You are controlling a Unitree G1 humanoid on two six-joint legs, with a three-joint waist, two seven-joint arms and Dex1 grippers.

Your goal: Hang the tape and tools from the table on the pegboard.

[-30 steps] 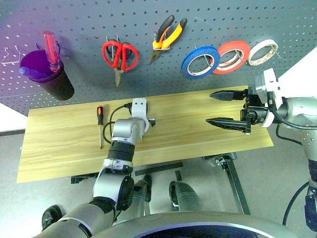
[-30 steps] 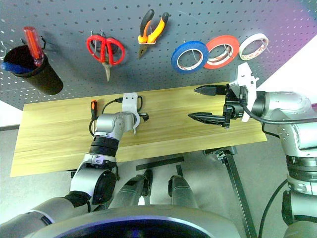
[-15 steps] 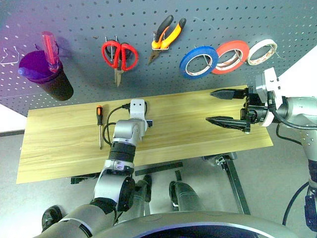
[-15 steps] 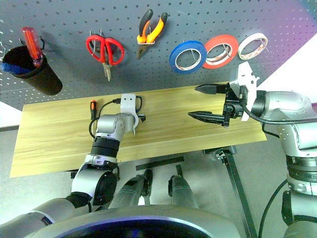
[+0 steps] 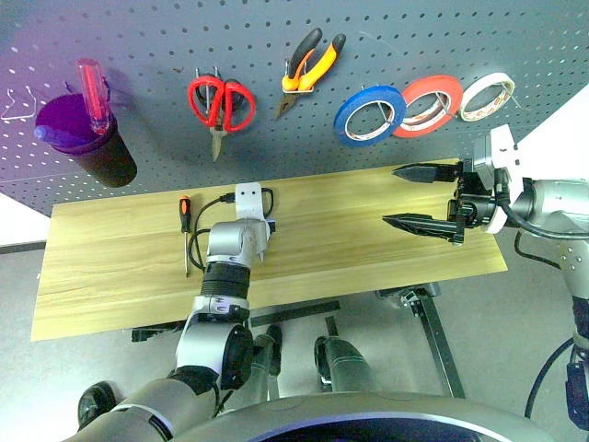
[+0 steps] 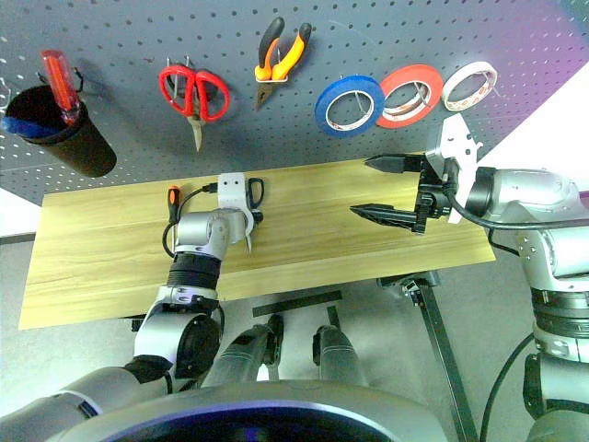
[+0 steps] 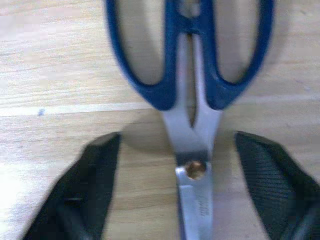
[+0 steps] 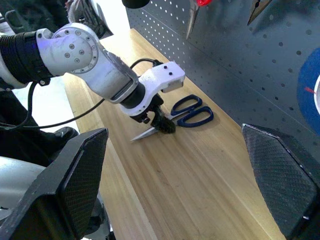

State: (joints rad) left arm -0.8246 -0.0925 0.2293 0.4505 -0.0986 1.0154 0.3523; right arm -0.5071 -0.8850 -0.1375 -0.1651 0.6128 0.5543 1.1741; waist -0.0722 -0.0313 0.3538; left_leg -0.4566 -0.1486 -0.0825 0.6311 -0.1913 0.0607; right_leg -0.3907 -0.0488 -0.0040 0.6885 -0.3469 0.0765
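The left gripper's two black fingers (image 7: 85,195) stand apart on either side of the dark blue-handled scissors (image 7: 192,80) lying flat on the wood surface (image 5: 368,230), straddling the blades by the pivot without gripping yet, so the next move is likely to pinch and lift them toward the pegboard (image 5: 276,37).

Blue-handled scissors (image 7: 192,100) flat on table (image 5: 368,230)
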